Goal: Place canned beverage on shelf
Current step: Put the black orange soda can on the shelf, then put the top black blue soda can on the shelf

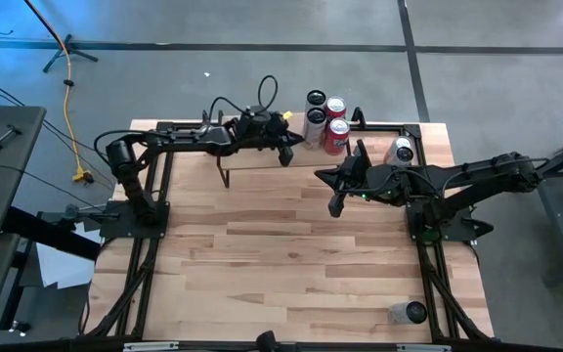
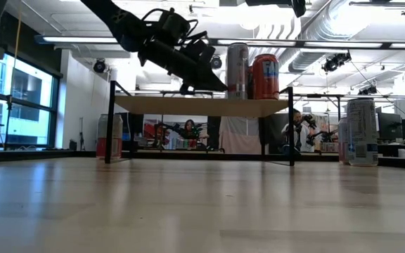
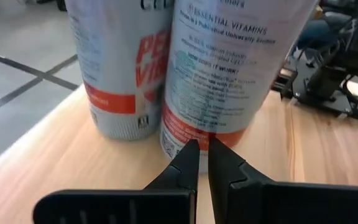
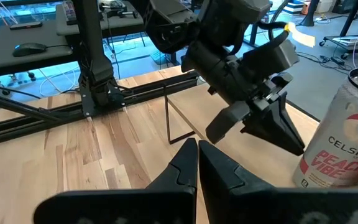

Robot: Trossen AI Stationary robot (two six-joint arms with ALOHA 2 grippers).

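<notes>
So the cans: three are already up on the shelf [image 1: 262,156] at its right end, along the far edge of the bench [image 1: 291,254] — a silver one [image 1: 315,102], a red one [image 1: 335,106] and another red one [image 1: 336,134] just in front, with what looks like a fourth silver one [image 1: 313,123] tucked against them. In the low view we only clearly make out two tall cans standing upright on the plank.

Still down on the bench: a white can [image 1: 401,150] near the far right corner, just beside the shelf, and another can [image 1: 408,312] near the front right corner, well apart from everything.

Handling-wise, we'd treat these as slim, rigid cylinders with slick printed aluminium walls. If full, they're heavy enough to slide in a weak pinch, and thin enough to dent if squeezed hard. We'd grab across the middle of the body, not the rim, and keep it upright.

The left gripper [image 3: 197,155] is closed with nothing in it, tips right at the base of the cans on the shelf. The right gripper [image 1: 334,203] is also closed and empty, hovering over the bench just in front of the shelf's right end. It'll need to open before going for the white can.
</notes>
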